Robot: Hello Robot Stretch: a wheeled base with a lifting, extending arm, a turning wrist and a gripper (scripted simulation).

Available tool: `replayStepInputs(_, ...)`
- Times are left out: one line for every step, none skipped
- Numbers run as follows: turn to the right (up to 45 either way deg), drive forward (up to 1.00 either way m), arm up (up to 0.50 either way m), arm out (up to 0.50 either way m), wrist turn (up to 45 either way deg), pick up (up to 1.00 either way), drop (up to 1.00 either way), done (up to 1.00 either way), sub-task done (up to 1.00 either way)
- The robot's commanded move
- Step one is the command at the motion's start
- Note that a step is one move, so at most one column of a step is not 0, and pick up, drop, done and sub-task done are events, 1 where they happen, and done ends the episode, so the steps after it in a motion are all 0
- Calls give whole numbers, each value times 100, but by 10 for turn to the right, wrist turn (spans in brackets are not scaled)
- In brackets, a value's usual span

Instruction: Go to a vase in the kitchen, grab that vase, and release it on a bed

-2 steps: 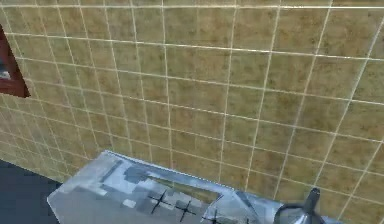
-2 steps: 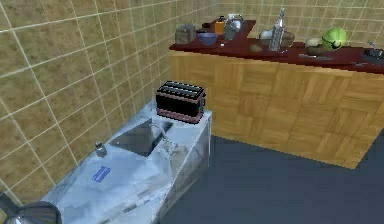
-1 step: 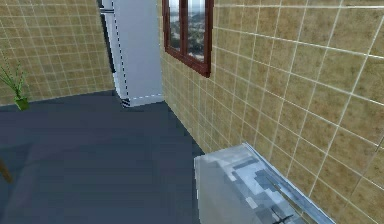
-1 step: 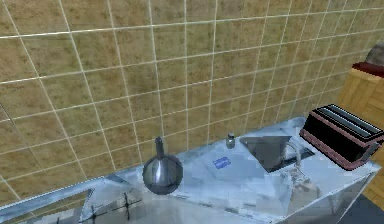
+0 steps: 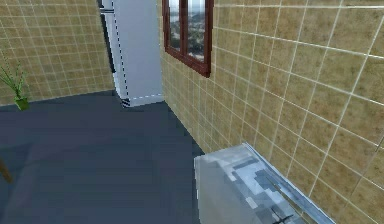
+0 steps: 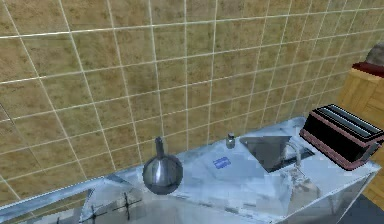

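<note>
A grey, round-bodied vase (image 6: 161, 172) with a thin neck stands on the pale steel counter (image 6: 215, 180) against the tiled wall, a little left of the middle of the arm side view. The same counter's end (image 5: 250, 185) shows at the forward view's bottom right.
A sink (image 6: 268, 152), a small shaker (image 6: 230, 141) and a dark red toaster (image 6: 343, 135) lie to the right of the vase, and stove burners (image 6: 110, 208) to its left. Ahead are a white fridge (image 5: 138, 50), a window (image 5: 188, 35), a plant (image 5: 14, 88) and open dark floor (image 5: 90, 150).
</note>
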Motion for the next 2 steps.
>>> replayStepInputs(0, 0, 28, 0, 0, 0, 0, 0, 0)
replayStepInputs(0, 0, 0, 24, 0, 0, 0, 0, 0)
